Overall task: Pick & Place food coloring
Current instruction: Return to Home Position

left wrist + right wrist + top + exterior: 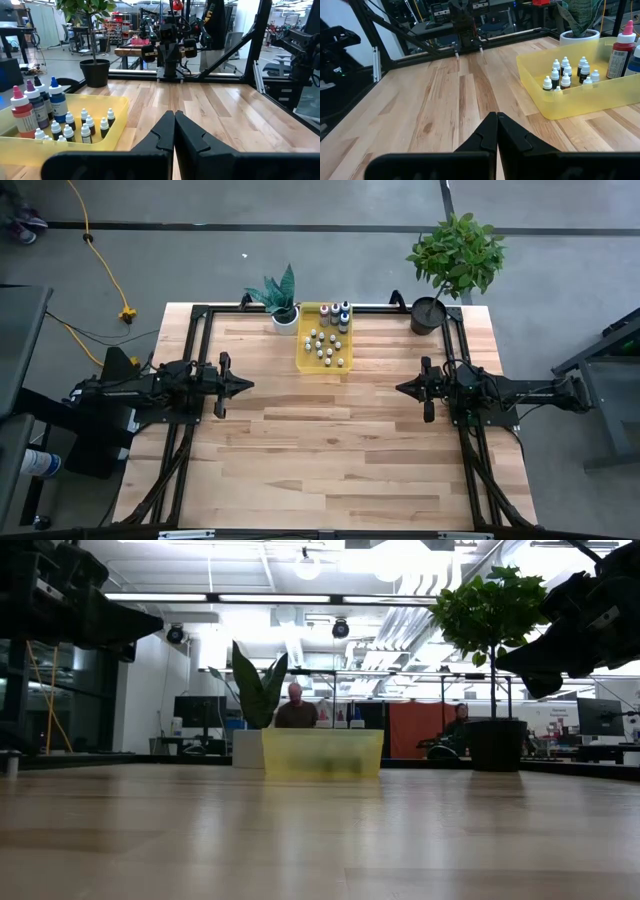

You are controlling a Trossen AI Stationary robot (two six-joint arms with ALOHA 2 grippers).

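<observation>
- Food coloring (326, 343) sits in the yellow tray (303, 364) at the tabletop's (330, 450) far edge.
- Left end effector (247, 385) and right end effector (401, 388): both pinched closed, empty, facing each other.
- Homing well means settling level, well clear of the tray.

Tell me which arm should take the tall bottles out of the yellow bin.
Right, narrowly. The left gripper and right gripper both sit shut, about evenly either side of the yellow bin. The tall bottles stand toward its far right corner, nearer the right arm.
</observation>
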